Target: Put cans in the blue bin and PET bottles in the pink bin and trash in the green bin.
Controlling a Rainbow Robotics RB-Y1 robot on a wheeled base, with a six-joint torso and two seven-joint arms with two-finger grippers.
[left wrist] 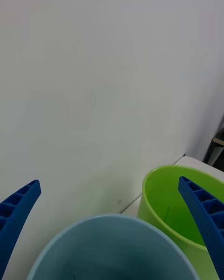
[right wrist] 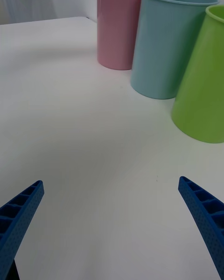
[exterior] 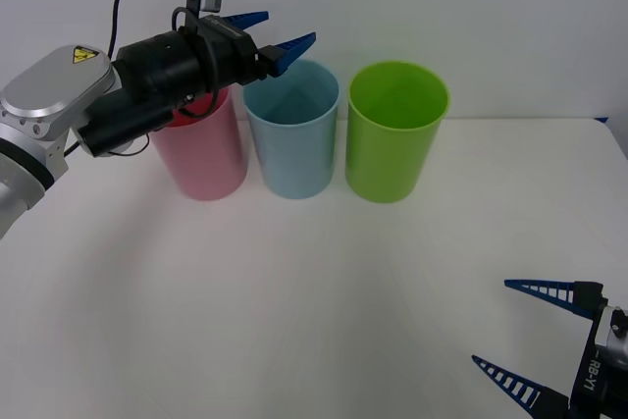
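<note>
Front view: my left gripper [exterior: 280, 34] hangs over the blue bin [exterior: 291, 134], fingers spread, nothing between them. The green bin [exterior: 395, 134] stands just beside the blue one. My right gripper [exterior: 525, 340] is parked low over the white table [exterior: 294, 291], fingers spread, empty. No can, bottle or trash lies on the table.

Right wrist view: three bins in a row, bare tabletop before them.

Left wrist view: I look down at the blue bin's rim and the green bin; the bottoms are hidden, so I can't tell where the can sits. I judge the sorting likely done or nearly so.
</note>
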